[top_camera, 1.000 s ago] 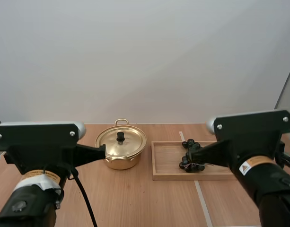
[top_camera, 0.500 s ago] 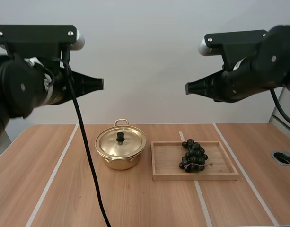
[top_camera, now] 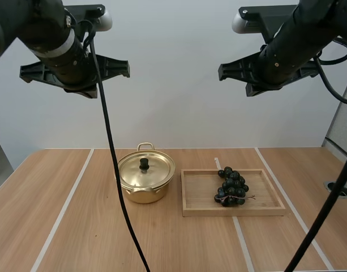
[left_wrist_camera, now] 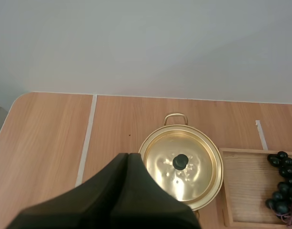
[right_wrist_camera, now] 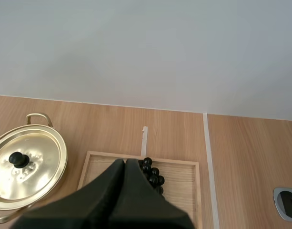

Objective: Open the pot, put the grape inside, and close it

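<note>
**A:** While the lid sits shut on the pot, where do the grapes lie?

**B:** On the wooden tray, about mid-tray. They are a knobbly cluster of dark, glossy round berries. The long axis runs from the far rim toward the near one, across the tray's short side. A thin twig pokes out to the right at the near end.

**A:** And the pot?

**B:** Round, shiny gold metal, just beside the tray's left end. A black knob tops the lid, and a loop handle points away from the arms.

**A:** The end effectors?

**B:** The left end effector has its fingers pressed together into one dark wedge, gripping nothing, high above the worktop. The right end effector is likewise closed and empty, over the tray.

**A:** How do the views differ?

**B:** The high view shows both arms raised well above the wood-grain worktop. The right wrist view takes in a round metal-rimmed hole in the worktop, well right of the tray.
</note>
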`<move>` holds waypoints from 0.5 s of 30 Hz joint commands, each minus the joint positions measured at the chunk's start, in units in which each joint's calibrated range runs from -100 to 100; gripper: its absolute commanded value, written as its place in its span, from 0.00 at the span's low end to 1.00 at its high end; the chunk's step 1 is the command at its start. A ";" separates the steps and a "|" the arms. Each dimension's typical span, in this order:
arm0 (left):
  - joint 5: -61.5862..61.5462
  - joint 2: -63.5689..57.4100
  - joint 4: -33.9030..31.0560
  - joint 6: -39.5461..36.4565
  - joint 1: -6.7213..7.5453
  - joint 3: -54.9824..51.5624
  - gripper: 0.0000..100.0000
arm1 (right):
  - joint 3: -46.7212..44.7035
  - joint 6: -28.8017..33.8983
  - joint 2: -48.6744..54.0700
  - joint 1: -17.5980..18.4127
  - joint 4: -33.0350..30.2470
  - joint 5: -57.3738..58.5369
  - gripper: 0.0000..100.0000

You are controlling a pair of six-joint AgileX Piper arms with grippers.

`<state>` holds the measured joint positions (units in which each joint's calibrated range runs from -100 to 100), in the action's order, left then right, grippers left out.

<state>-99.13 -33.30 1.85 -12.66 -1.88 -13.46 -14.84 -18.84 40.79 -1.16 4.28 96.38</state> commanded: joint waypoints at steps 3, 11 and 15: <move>-0.87 3.45 0.74 3.51 -0.03 0.98 0.00 | 1.01 0.16 0.26 0.07 -0.07 1.90 0.00; -0.87 3.89 1.21 12.76 -0.03 0.74 0.00 | 1.01 -5.44 0.26 0.07 -0.30 3.62 0.00; -0.87 3.89 7.83 23.35 -0.03 0.74 0.00 | 1.01 -10.58 0.26 0.07 -0.30 3.62 0.00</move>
<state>-99.73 -29.46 5.03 4.78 -1.88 -12.95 -14.54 -26.07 40.65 -1.16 4.28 98.90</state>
